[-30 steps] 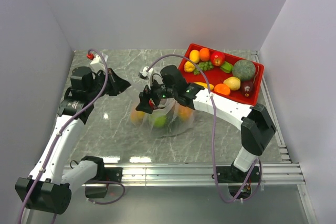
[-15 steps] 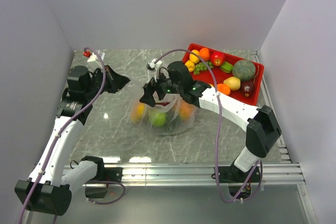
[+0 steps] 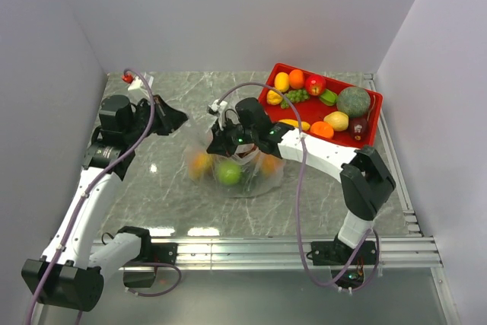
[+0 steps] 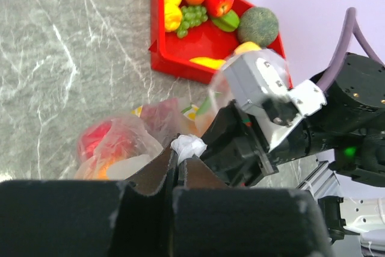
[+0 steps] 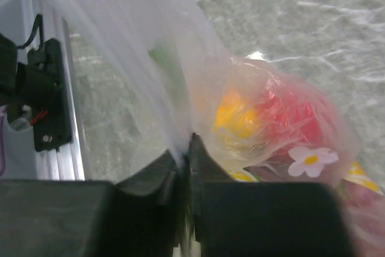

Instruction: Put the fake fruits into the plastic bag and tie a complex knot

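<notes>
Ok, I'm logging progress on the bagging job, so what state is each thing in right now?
Transparent plastic bag: loaded with fake fruits, neck bunched.
Right gripper: shut on the bag's film.
Left gripper: shut; whether it pinches film, cannot tell.
Red rectangular tray: part full of fruits.
Knot: whitish wad at the neck; tied or not, cannot tell.

clear plastic bag, neck bunched, holds orange, green and red fake fruits.
</notes>
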`<state>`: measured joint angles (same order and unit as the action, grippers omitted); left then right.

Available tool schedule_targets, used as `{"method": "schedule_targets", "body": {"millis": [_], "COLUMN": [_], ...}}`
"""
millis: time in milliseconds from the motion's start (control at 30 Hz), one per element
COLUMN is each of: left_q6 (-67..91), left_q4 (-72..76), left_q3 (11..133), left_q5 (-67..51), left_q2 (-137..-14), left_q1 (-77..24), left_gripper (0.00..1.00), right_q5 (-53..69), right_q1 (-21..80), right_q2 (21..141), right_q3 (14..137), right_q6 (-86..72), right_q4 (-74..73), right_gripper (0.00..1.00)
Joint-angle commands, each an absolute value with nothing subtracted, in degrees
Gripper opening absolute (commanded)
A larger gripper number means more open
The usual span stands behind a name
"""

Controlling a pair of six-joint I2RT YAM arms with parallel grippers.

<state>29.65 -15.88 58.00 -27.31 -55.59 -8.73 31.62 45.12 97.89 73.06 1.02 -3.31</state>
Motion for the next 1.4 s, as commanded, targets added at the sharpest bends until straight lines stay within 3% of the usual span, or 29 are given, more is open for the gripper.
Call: {"method": "schedule_targets", "body": {"millis": [0, 367, 467, 533, 567, 700, 933, 1067, 1367], "left_q6": [30.5, 33.3, 33.4, 32.1, 30.9, 19.2, 1.1, -4.0, -8.7], "left_q4": [-10.0, -2.8, -2.8, -3.2, -6.7, -17.2, -29.3, -20.3, -9.9], "left_q3": [59.2, 57.6, 58.8, 59.7, 61.0, 61.3, 54.5, 46.1, 41.5], "left_q5": [-24.2, -22.3, -26.9, -33.3, -34.3, -43.6, -61.8, -66.1, -66.8], "left_q2": [-55.6, -63.2, -64.6, -63.2, -62.3, -56.7, -55.6, -55.8, -64.1], "left_q1": [-8.4, -8.2, -7.1, -5.5, -5.1, -0.1, 10.2, 10.1, 5.4], "left_gripper": [0.01, 0.08, 0.2, 0.47, 0.69, 0.91, 0.9, 0.93, 0.92], "right_q5": [34.4, 35.8, 35.7, 35.8, 36.2, 37.0, 39.2, 40.3, 41.8], "right_q1": [45.2, 45.7, 45.6, 45.5, 45.5, 45.4, 44.8, 44.8, 44.4], "right_q2": [101.1, 104.6, 105.7, 105.7, 105.2, 103.4, 101.1, 100.6, 101.0], "right_q3": [71.9, 66.9, 68.2, 69.6, 70.0, 71.4, 73.2, 74.7, 77.5], "right_q6": [-2.3, -3.0, -2.6, -2.8, -3.2, -3.6, -6.0, -6.1, -5.3], "right_q4": [-5.7, -6.2, -6.6, -6.8, -6.8, -6.7, -5.7, -5.8, -6.6], "right_gripper": [0.01, 0.0, 0.0, 0.0, 0.0, 0.0, 0.0, 0.0, 0.0]}}
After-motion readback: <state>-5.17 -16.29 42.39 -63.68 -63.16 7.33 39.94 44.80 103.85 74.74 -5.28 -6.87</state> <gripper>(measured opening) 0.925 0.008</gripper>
